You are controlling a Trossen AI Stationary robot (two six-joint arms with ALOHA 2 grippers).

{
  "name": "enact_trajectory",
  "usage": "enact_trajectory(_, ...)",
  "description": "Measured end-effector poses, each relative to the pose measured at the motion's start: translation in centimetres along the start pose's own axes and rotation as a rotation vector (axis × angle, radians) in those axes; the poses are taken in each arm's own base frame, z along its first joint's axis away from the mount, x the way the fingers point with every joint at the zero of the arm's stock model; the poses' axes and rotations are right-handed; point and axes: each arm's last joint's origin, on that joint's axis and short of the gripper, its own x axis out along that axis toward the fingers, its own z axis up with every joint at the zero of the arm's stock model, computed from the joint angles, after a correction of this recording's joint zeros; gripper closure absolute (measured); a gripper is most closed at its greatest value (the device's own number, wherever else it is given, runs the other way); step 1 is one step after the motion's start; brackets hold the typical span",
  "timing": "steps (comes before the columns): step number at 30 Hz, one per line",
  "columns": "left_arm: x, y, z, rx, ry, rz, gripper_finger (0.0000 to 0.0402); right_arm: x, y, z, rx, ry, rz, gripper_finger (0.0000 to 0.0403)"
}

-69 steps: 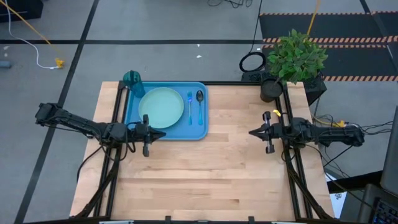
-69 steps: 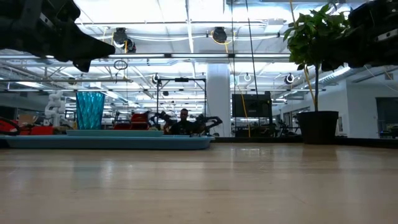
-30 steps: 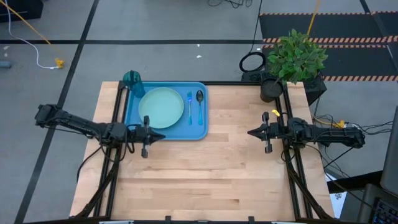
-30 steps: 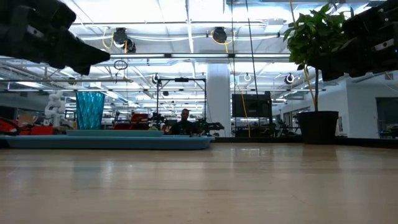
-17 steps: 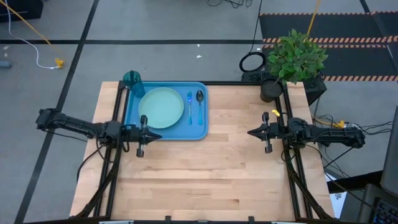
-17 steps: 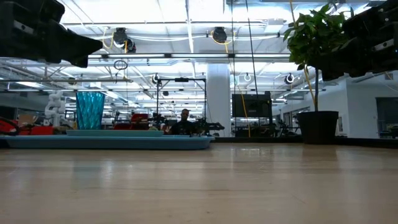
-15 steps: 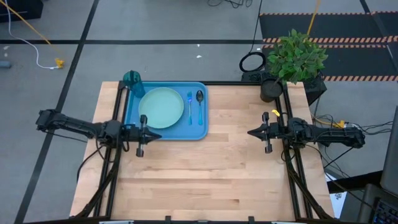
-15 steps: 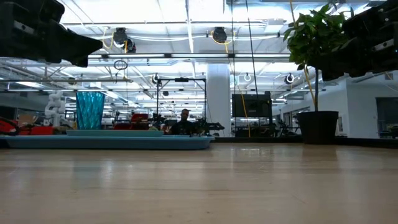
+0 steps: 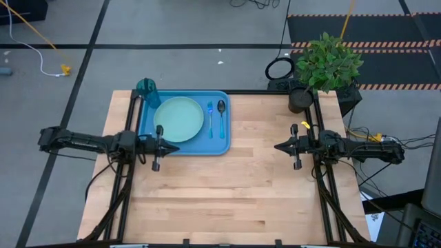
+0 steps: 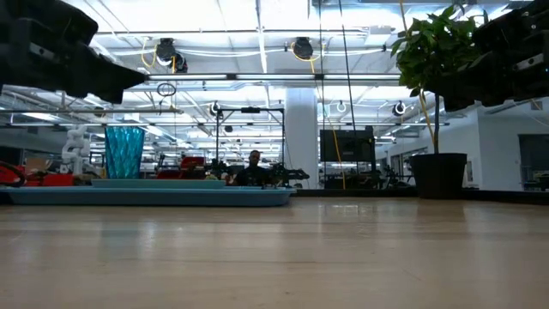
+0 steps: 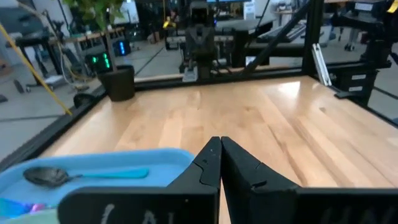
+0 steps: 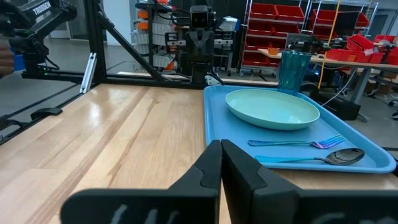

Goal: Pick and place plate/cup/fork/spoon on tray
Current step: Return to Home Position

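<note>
Tray (image 9: 217,143) sits on the far left part of the bench (image 9: 234,186).
- Plate (image 9: 178,119): flat in the tray, left of centre.
- Fork (image 9: 210,118): just right of the plate, lengthwise near-to-far.
- Spoon (image 9: 221,117): just right of the fork and parallel to it, dark bowl at the far end.
- Cup (image 9: 145,87): upright at the tray's far left corner.

Left pincer (image 9: 165,146): raised over the near left part of the tray, close to the plate's near rim. Fingers pressed together, nothing between them.

Right pincer (image 9: 281,147): raised over bare wood at the right side of the bench, pointing left, well apart from the tray. Fingers likewise closed and empty.

Potted plant (image 9: 301,98) at the far right corner.
</note>
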Motion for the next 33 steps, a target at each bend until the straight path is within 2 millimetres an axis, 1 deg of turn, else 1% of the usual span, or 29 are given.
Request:
enact_trajectory(5,0.0,0.0,-0.2,-0.008,0.017,0.0,0.0398,0.0,0.0,0.0,0.0,0.0,0.0,0.0403)
enact_trajectory(9,-0.1,0.0,-0.7,-0.002,-0.024,0.005,0.0398,0.0,0.0,0.0,0.0,0.0,0.0,0.0403)
enact_trajectory(14,-0.2,0.0,-0.5,-0.012,-0.053,0.017,0.0398,0.0,0.0,0.0,0.0,0.0,0.0,0.0403)
enact_trajectory(19,-0.6,-0.3,-0.1,0.027,-0.104,-0.07,0.0399,0.0,0.0,0.0,0.0,-0.001,0.0,0.0403)
enact_trajectory(24,-1.4,0.1,0.0,0.047,-0.116,-0.009,0.0399,0.0,0.0,0.0,0.0,-0.001,0.0,0.0403)
enact_trajectory(31,-2.7,0.6,0.7,0.068,-0.214,0.057,0.0398,0.0,0.0,0.0,0.0,0.0,0.0,0.0403)
enact_trajectory(33,-3.0,0.7,0.7,0.08,-0.219,0.07,0.0398,0.0,0.0,0.0,0.0,-0.001,0.0,0.0403)
